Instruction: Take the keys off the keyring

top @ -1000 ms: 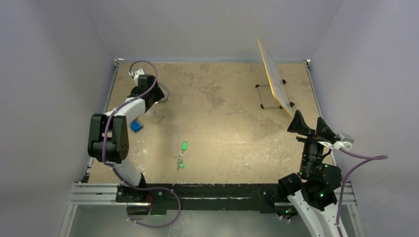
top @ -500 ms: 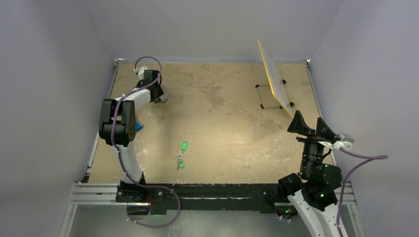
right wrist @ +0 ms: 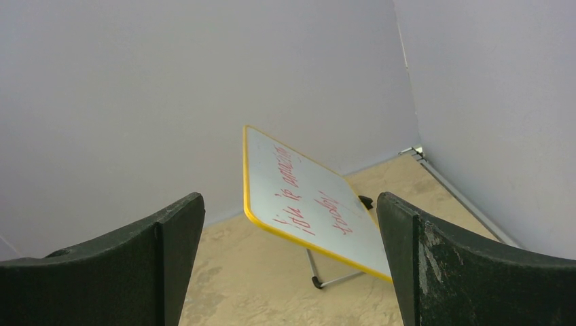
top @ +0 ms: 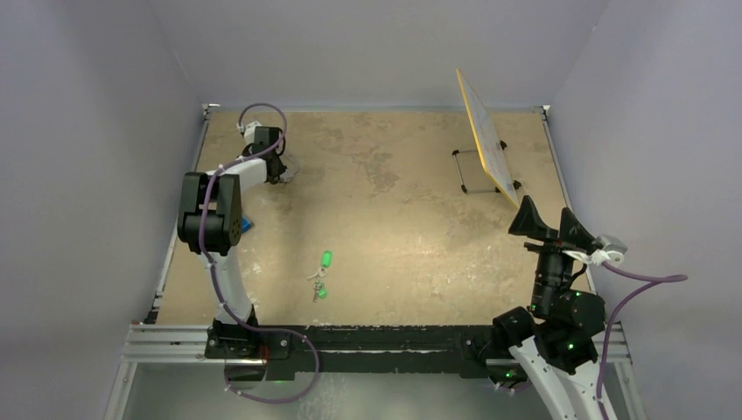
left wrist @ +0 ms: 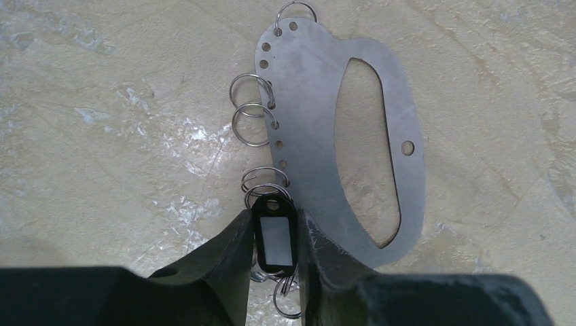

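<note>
So, left end effector [left wrist: 274,219]: pinching the black head of a key [left wrist: 274,239] from both sides, low over the table [left wrist: 102,81], far-left corner.
key: black head with a white label window; blade not visible. The wire loop at its top meets the coils on the plate edge, so I judge it attached.
keyring [left wrist: 319,88]: flat grey plate with an oval cut-out, lying flat, just right of the pinched key. Its edge holes carry split rings [left wrist: 253,107].
grip reason: the head is the only bulky part; wire is too thin to pinch.
step (my read): grasp made, pull-off not yet done.
risk: plate is unrestrained and may drag along.
right end effector [right wrist: 289,204]: fingers spread wide, holding nothing, raised, facing the whiteboard [right wrist: 319,224]. Looks parked; free to pin the plate.
green-tagged bunch [top: 322,276]: well apart, not the target.
</note>
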